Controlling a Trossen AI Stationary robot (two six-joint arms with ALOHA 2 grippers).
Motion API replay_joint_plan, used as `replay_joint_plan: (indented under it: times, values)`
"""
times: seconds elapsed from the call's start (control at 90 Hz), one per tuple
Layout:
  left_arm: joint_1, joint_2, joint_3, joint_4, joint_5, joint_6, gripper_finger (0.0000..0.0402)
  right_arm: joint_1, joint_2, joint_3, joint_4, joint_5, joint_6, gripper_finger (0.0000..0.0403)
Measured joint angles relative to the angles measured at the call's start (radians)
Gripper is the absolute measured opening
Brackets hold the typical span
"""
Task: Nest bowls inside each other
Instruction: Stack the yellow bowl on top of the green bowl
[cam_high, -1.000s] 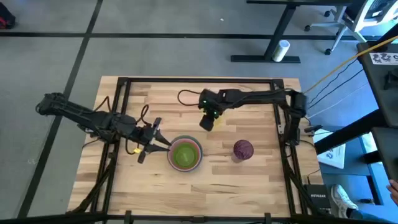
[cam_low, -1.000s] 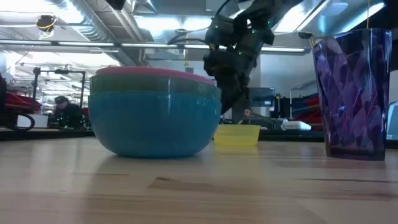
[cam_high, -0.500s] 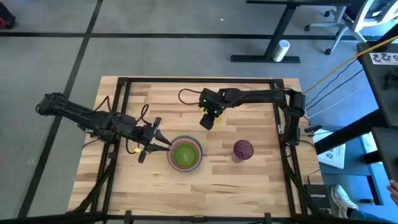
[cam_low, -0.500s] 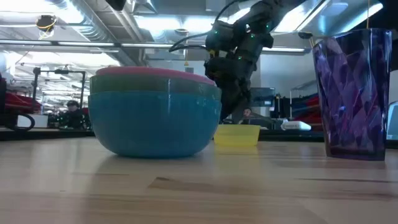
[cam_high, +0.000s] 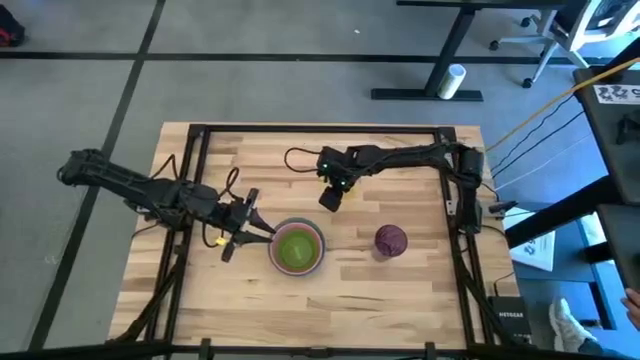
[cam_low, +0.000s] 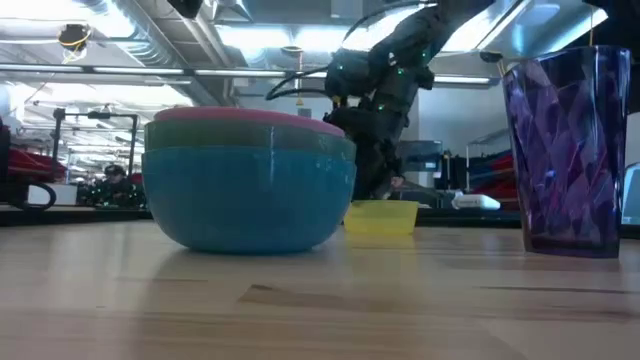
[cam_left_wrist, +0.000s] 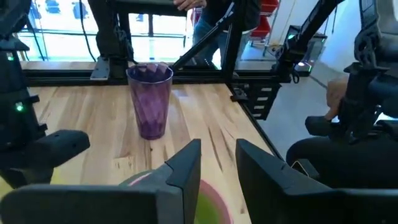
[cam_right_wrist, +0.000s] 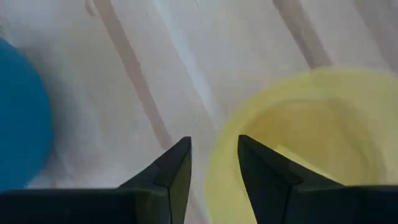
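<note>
A pale wooden bench (cam_high: 400, 270) with a black frame stands on a grey floor. Near its middle sits a stack – a lime-green bowl (cam_high: 296, 249) nested in a pink bowl (cam_high: 318, 240) within a blue outer bowl (cam_low: 248, 195). A purple faceted tumbler (cam_high: 391, 240) stands apart. The right gripper (cam_right_wrist: 213, 163), fingers slightly parted, straddles the rim of the small yellow bowl (cam_right_wrist: 298, 140) – the left gripper (cam_left_wrist: 217, 163), fingers narrowly open, rests beside the stack

Robotics lab: framed wooden table (cam_high: 390, 275), desks (cam_high: 470, 40), exposed ceiling ducts (cam_low: 150, 40).
</note>
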Motion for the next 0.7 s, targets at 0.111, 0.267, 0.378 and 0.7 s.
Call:
replay_joint_plan:
  times: [0.111, 0.267, 0.378, 0.7]
  values:
    - [0.0, 0.0, 0.0, 0.0, 0.0, 0.0, 0.0083, 0.0, 0.014, 0.0, 0.002, 0.0, 0.002, 0.0106]
    - [0.0, 0.0, 0.0, -0.006, 0.0, 0.0, 0.0083, 0.0, 0.014, 0.0, 0.011, 0.0, 0.002, 0.0035]
    - [0.0, 0.0, 0.0, -0.006, 0.0, -0.001, 0.0083, 0.0, 0.012, 0.001, 0.011, 0.001, -0.002, 0.0011]
    - [0.0, -0.005, 0.0, -0.074, 0.0, -0.018, 0.0083, 0.01, -0.019, 0.0, -0.011, 0.01, 0.0, 0.0001]
